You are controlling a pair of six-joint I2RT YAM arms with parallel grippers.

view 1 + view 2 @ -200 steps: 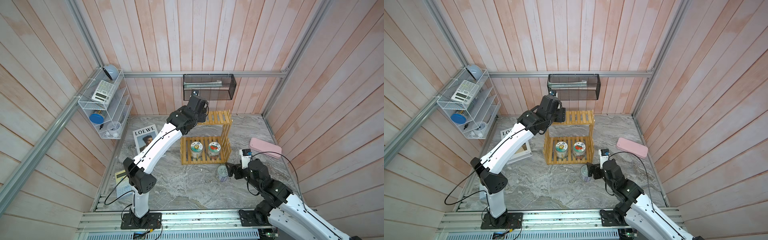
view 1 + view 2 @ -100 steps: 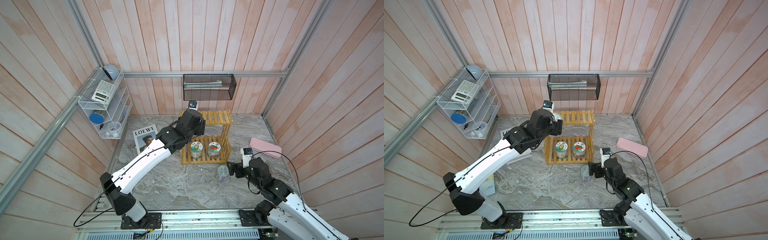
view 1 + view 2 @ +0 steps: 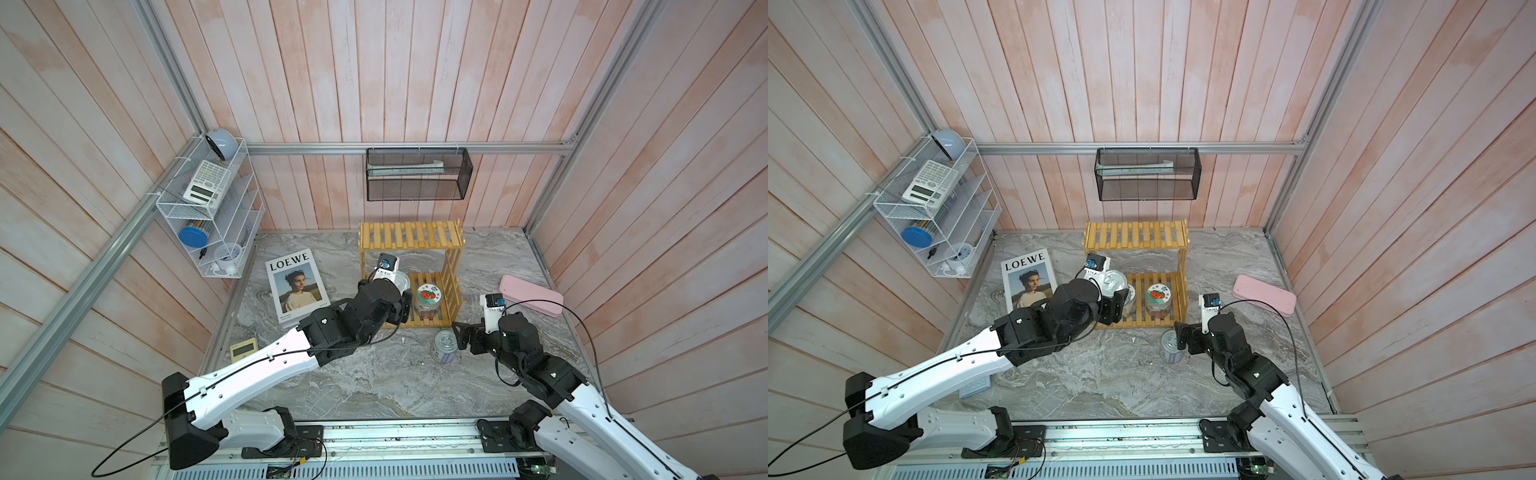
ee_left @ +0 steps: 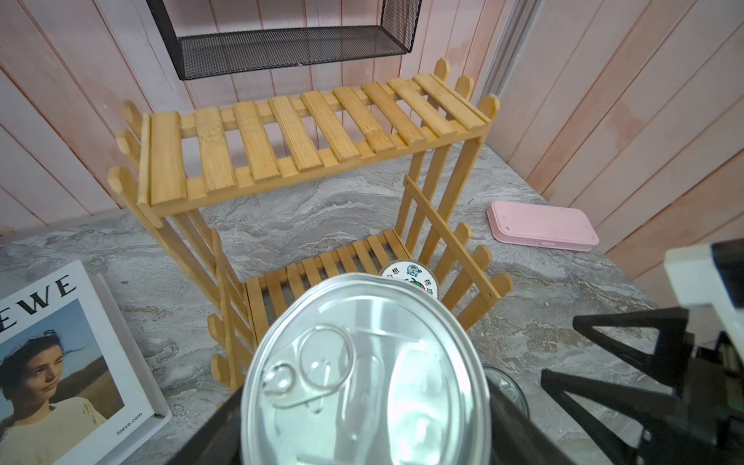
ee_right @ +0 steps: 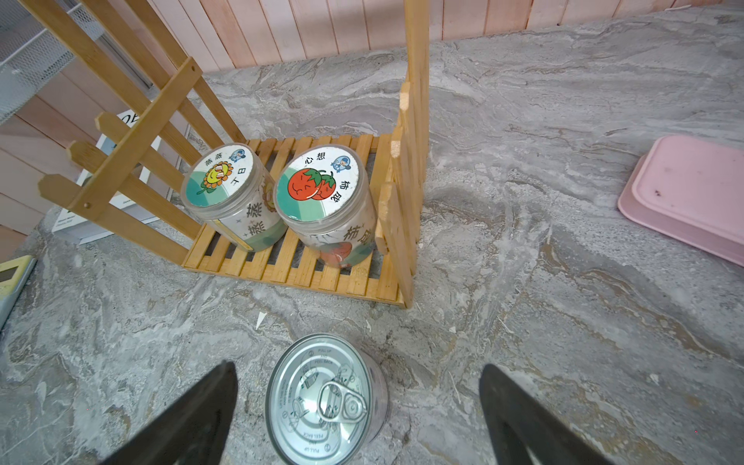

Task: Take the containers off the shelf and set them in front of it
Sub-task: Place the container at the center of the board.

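Left wrist view is filled by a silver pull-tab can [image 4: 364, 370], lid up, gripped between the black fingers [image 4: 523, 435] of the left end effector [image 3: 1116, 306]. In both top views this can is held over the 9 o'clock end of the lower tier of the shelf [image 3: 409, 241], raised above the slats and partly hiding the sunflower-lid jar [image 5: 217, 177]. That jar stands upright on the lower tier, and the tomato-lid jar [image 5: 318, 181] stands just beside it at its 3 o'clock.

At about 5 o'clock from the shelf, just off its front edge, the purple-label can [image 5: 326, 402] stands upright on the table [image 3: 353, 374]. The right end effector [image 3: 460, 337] sits at the can's 3 o'clock, jaws spread wide on either side of it, with a gap on each side and nothing gripped.

A magazine [image 3: 296, 286] lies at the shelf's 9 o'clock and a pink case [image 3: 532, 297] at its 3 o'clock.
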